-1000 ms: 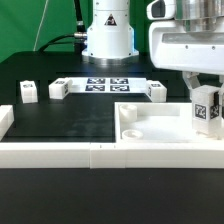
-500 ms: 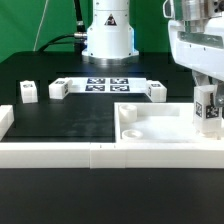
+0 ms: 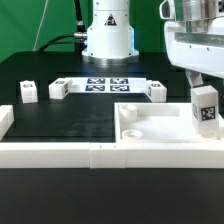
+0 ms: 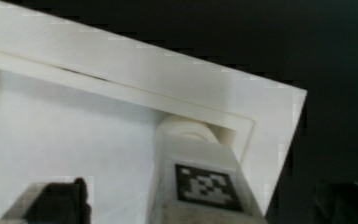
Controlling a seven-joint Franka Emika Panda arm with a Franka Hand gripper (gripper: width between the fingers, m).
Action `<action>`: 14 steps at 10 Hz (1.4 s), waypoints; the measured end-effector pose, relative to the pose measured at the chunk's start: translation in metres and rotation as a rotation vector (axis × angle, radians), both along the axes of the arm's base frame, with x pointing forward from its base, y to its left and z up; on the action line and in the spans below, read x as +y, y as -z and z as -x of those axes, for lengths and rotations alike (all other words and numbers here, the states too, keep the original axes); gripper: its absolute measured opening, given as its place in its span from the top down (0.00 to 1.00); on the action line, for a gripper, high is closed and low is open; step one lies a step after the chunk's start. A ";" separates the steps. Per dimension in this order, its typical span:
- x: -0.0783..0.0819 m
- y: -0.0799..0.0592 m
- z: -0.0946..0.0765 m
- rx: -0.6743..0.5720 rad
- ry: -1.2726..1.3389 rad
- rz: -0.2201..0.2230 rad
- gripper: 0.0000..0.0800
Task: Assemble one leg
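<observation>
Since half a second ago my pincer (image 4: 197, 203) has let go. Its fingers (image 4: 51, 202) stand wide apart, touching nothing. The leg (image 3: 205, 108) stands upright between them in the white tray piece's (image 3: 160, 128) corner, at the frame's right edge.

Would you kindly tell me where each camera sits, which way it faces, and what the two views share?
Exterior view: low by the near edge of the table, facing the robot's base across the tray; that base and the pincer above the leg show.
Wrist view: on the wrist, looking down at the tray's corner; both dark fingers show.
Both share the leg and that tray corner.
</observation>
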State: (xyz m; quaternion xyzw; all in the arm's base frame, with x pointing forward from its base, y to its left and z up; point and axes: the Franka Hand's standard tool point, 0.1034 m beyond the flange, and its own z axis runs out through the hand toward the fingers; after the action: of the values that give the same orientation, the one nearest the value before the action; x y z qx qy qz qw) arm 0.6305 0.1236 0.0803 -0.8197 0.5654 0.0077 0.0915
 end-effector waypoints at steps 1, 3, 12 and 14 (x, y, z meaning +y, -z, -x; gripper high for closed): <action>0.001 0.000 0.000 -0.013 -0.122 0.012 0.20; 0.001 -0.001 0.001 -0.037 -0.369 0.031 0.19; -0.006 0.001 -0.001 -0.144 -1.271 0.177 0.19; -0.011 0.002 0.000 -0.144 -1.337 0.176 0.19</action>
State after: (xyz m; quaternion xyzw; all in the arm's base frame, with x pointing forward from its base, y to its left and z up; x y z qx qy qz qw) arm 0.6304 0.1124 0.0783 -0.9960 -0.0721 -0.0383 0.0374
